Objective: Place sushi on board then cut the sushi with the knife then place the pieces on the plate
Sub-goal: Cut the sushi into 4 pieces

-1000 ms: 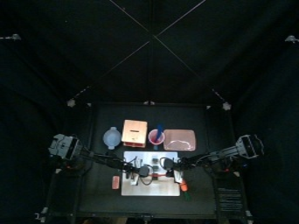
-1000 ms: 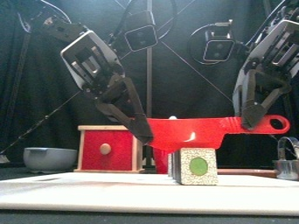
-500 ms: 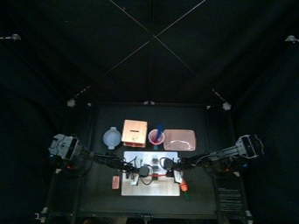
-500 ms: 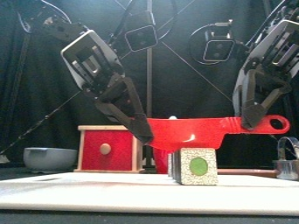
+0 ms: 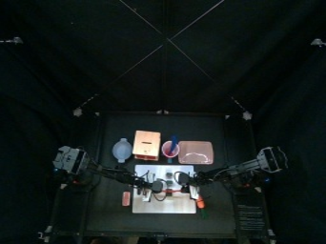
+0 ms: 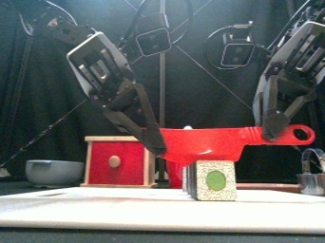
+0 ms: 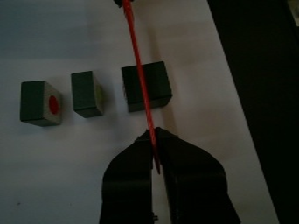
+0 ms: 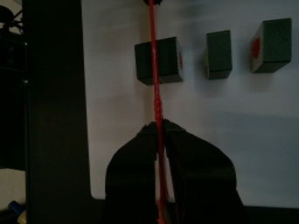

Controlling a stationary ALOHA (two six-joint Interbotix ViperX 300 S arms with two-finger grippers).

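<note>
On the white cutting board [image 6: 89, 211] nothing has shifted — my left fingers [image 7: 135, 171] and right fingers [image 8: 140, 166] stay clamped on the red knife [image 6: 210, 144], level over the biggest sushi block [image 7: 162, 86] — so that cut is still pending.

Sushi pcs [image 6: 214, 179] on board [image 6: 76, 205], knife [image 6: 210, 142] above

Lab booth, black curtains [image 5: 76, 57], black table [image 5: 230, 129]

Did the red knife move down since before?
No. The red knife stays right over the sushi block, level with the top of the wooden box.
</note>
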